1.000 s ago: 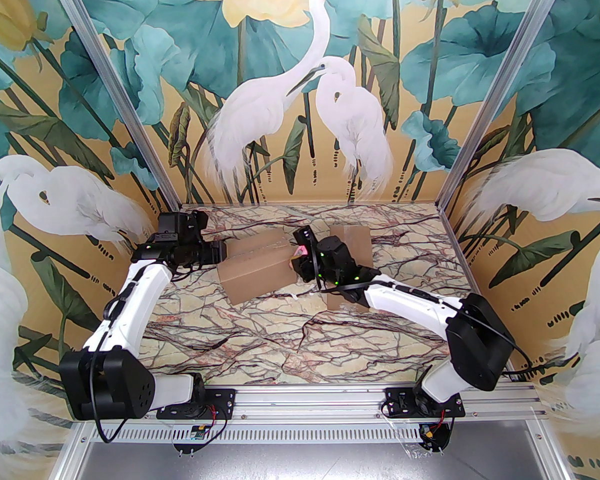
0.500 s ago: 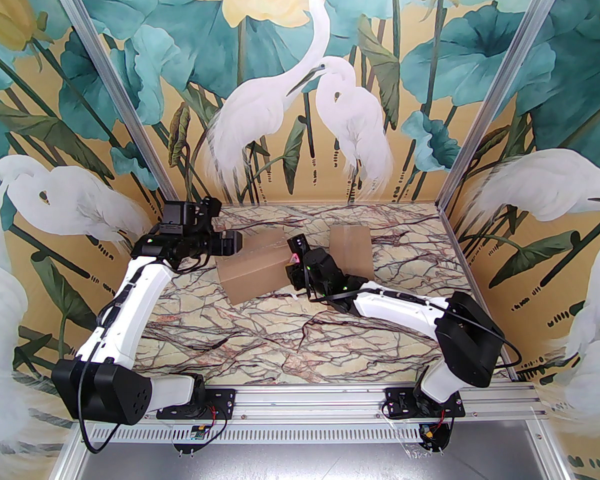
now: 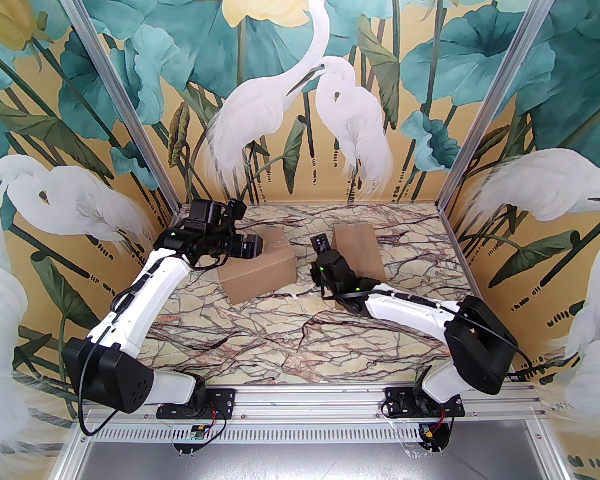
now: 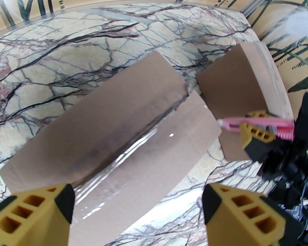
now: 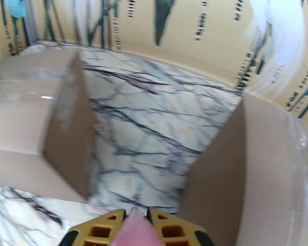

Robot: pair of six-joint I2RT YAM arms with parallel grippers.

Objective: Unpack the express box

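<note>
Left gripper (image 4: 137,197): spread wide, empty, above the taped box (image 3: 260,273).
Right gripper (image 5: 135,214): clenched on pink knife (image 4: 232,123).
Taped box: on table (image 3: 280,338), 10 o'clock of centre.
Second box (image 3: 360,250): 3 o'clock of the first.

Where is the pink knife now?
Left wrist view, right side: the pink knife is clamped in the right gripper, between the left box and the right box.
</note>
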